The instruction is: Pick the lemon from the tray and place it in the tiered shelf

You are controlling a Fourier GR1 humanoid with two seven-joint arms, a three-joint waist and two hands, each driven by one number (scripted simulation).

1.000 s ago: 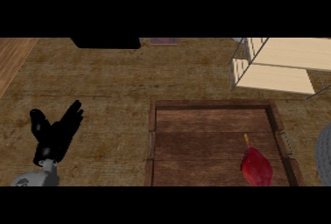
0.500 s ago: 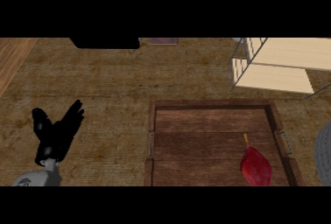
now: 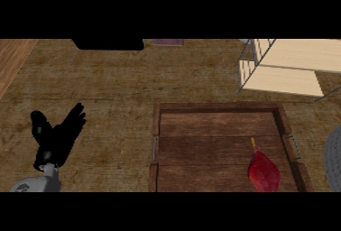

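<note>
The left hand is resting open, fingers up, at the counter's lower left, while a red object is lying in the tray.

A dark red, drop-shaped fruit with a thin yellowish stem lay flat in the brown wooden tray, near its right wall, while the pale wooden tiered shelf stood beyond it.

We see a brown mottled counter filling the view. Left of the counter's top-left part runs a lighter wood-plank strip. At the counter's far edge sits a black block, with a small purplish patch just right of it.
</note>
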